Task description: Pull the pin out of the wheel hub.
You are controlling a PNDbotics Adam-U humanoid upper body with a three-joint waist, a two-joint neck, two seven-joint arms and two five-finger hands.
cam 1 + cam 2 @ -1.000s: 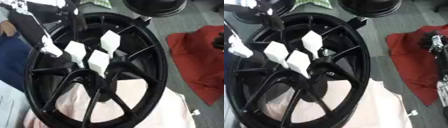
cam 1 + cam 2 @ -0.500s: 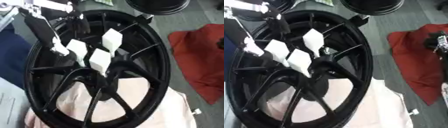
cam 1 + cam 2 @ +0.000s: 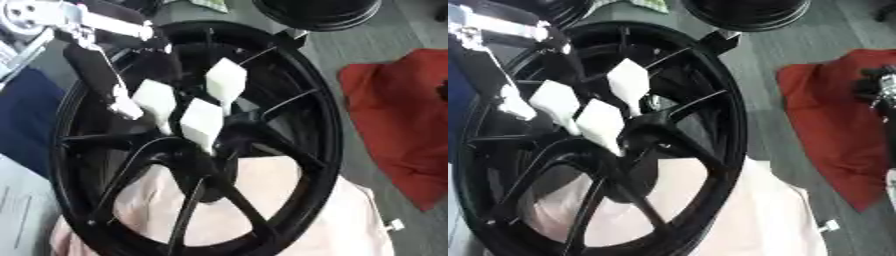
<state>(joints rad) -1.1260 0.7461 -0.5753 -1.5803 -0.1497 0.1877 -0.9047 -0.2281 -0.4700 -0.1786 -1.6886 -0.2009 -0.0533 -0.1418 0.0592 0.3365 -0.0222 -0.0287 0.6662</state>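
Left hand [image 3: 188, 107] seen over hub of black wheel [image 3: 306, 100], black-tipped fingers [image 3: 203, 122] extended, relaxed, nothing held. Pin not discernible. One wheel laid on pink cloth [image 3: 350, 220]; one red cloth [image 3: 398, 125] at right.

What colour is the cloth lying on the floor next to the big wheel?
Red. The cloth shows best in the left eye view.
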